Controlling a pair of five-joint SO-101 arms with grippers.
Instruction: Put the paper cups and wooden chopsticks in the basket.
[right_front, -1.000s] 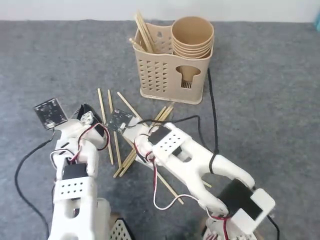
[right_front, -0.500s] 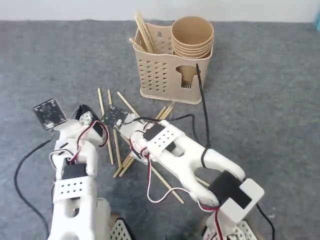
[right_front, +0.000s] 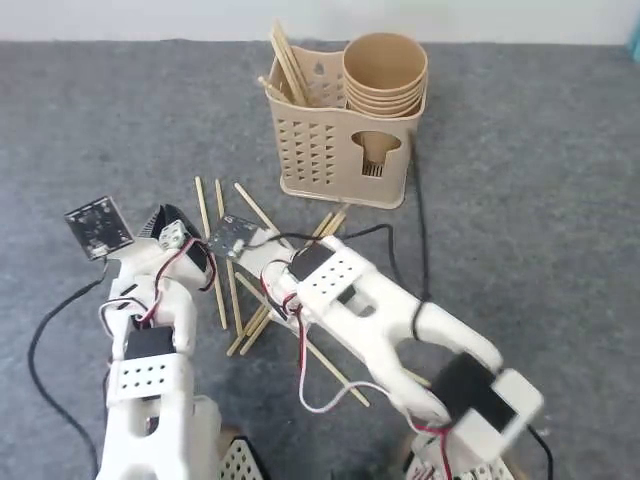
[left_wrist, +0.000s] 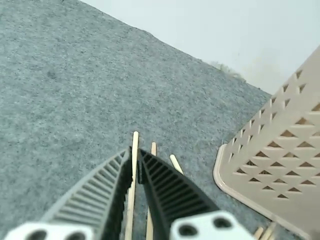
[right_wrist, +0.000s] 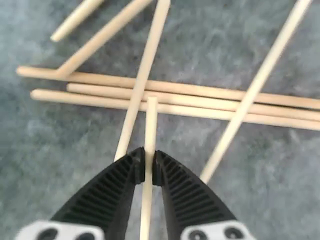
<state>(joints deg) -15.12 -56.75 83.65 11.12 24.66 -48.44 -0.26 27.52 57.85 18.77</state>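
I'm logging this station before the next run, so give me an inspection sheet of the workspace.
Surface: grey mat.
Job's things: basket holds stacked paper cups and a few upright chopsticks; loose chopsticks lie scattered on the mat in front of it.
Clutter: nothing seen.
Grippers: left gripper shut and empty; right gripper shut on a chopstick, both low over the mat.
Cables: black cable runs from beside the basket to one arm; black loop beside the other arm.
Surroundings: pale wall behind the mat.
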